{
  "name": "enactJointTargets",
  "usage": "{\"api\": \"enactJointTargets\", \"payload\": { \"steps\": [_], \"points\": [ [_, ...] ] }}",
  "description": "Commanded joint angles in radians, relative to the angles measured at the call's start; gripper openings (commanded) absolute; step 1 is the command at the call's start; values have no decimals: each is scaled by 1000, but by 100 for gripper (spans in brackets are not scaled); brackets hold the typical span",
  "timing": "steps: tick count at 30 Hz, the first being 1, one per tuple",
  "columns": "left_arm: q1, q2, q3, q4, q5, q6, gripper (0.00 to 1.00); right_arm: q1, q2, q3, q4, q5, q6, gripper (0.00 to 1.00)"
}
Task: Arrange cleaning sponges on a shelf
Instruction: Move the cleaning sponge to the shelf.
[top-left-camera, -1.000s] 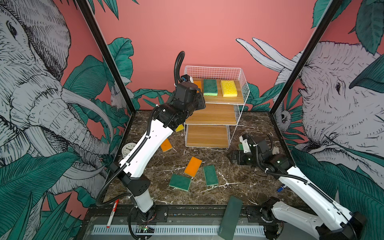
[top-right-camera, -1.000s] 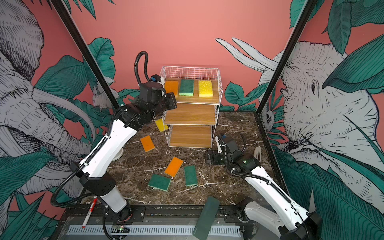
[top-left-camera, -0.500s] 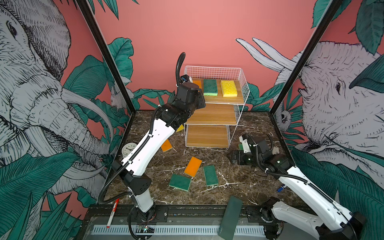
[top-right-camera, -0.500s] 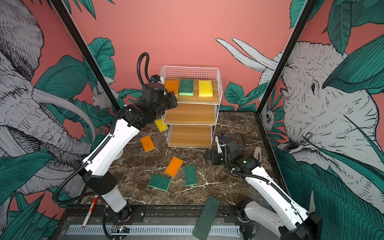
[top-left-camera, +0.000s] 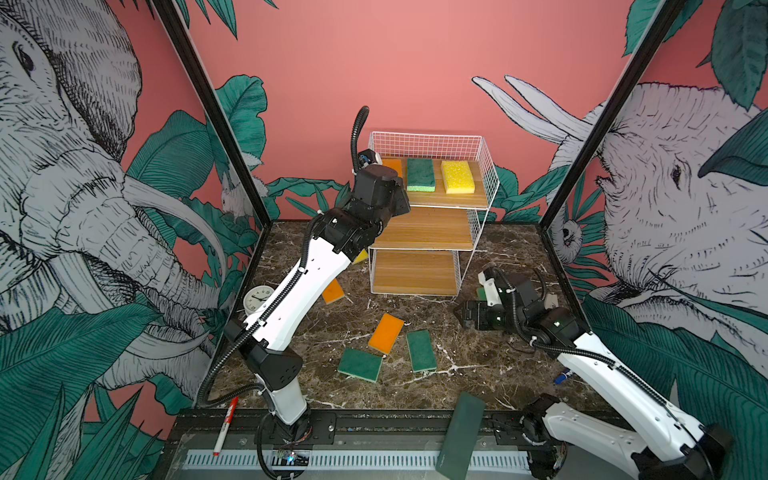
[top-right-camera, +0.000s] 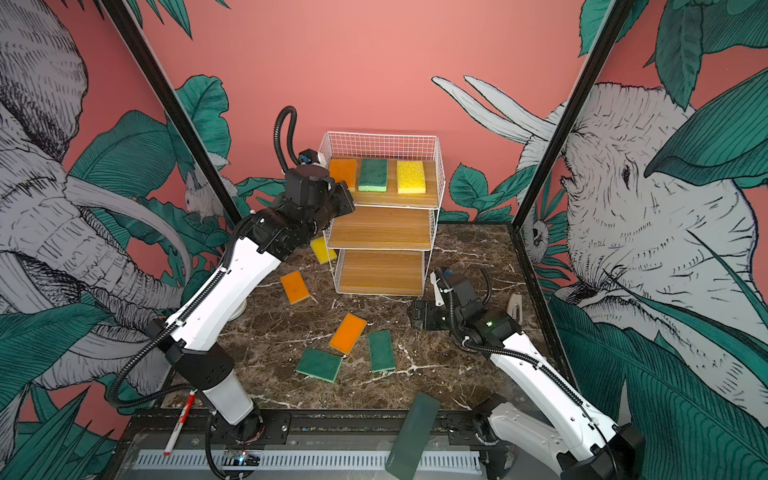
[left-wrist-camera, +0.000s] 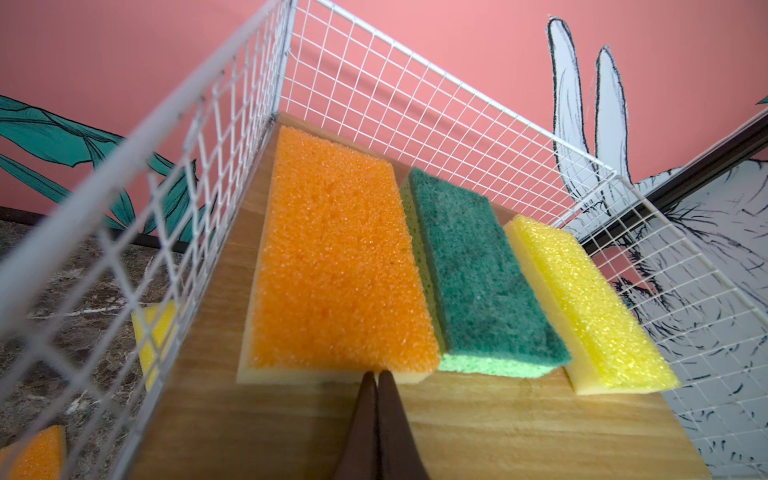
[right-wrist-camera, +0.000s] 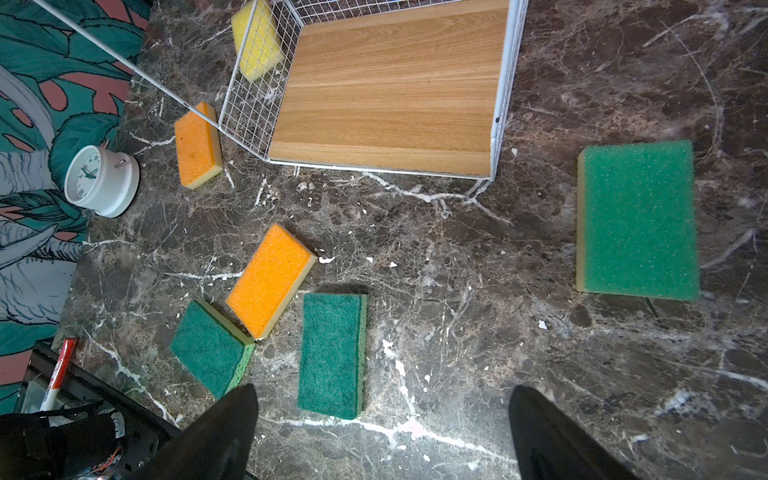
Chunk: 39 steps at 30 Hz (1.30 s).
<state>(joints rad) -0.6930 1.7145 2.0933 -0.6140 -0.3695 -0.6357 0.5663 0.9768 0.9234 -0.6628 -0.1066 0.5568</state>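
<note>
I'm driving a staged robot test booth, not a real room. Printed elephant-and-leaf panels (top-left-camera: 83, 187) close it in at 9 and 3 o'clock, held by black frame posts (top-left-camera: 218, 120). A marble-look tabletop (top-left-camera: 498, 374) meets a mounting rail (top-left-camera: 374, 424) and a slotted cable duct (top-left-camera: 374, 459) at 6 o'clock.

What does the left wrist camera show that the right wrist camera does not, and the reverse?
Only left wrist: the top board with an orange sponge, a green sponge and a yellow sponge, and the shut left hand at the orange one's edge.
Only right wrist: the bare bottom board, a lone green sponge on the marble, a clock, the open right hand.
Both: the wire grid and the loose yellow sponge beside it.
</note>
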Motion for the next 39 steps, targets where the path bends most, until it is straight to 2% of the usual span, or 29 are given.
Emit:
{"api": "enactJointTargets", "payload": {
  "steps": [1, 22, 36, 39],
  "points": [
    [20, -22, -2, 20, -33, -16, 0, -5, -12, 14, 13, 0, -5, 97],
    [30, 33, 43, 23, 24, -35, 0, -6, -3, 12, 19, -4, -6, 97],
    [12, -36, 40, -20, 50, -16, 0, -5, 9, 30, 10, -2, -8, 97],
    [-2, -59, 41, -37, 34, 11, 3, -5, 3, 35, -1, 6, -8, 97]
  ]
}}
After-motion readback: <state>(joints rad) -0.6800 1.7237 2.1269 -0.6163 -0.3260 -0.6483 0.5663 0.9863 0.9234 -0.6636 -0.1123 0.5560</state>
